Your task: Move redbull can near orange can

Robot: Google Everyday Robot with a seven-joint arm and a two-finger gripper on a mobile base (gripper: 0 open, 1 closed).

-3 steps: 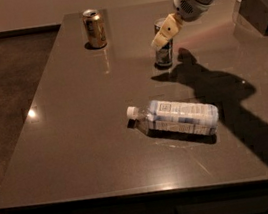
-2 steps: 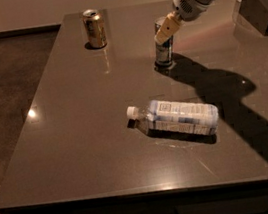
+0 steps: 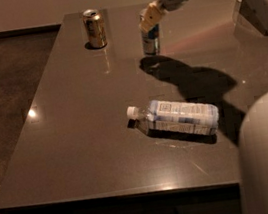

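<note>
I count one redbull can (image 3: 151, 43), one orange can (image 3: 94, 29), one plastic water bottle (image 3: 181, 116) lying flat. Gripper (image 3: 149, 19) clamped on redbull can's top, far side of the dark tabletop (image 3: 86, 126). Brown floor (image 3: 1, 99) on the left.

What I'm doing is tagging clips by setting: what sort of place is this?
Probably an office or lab room: a dark table on a dark floor, bearing redbull can, orange can and water bottle. The gripper is at the redbull can's top.
</note>
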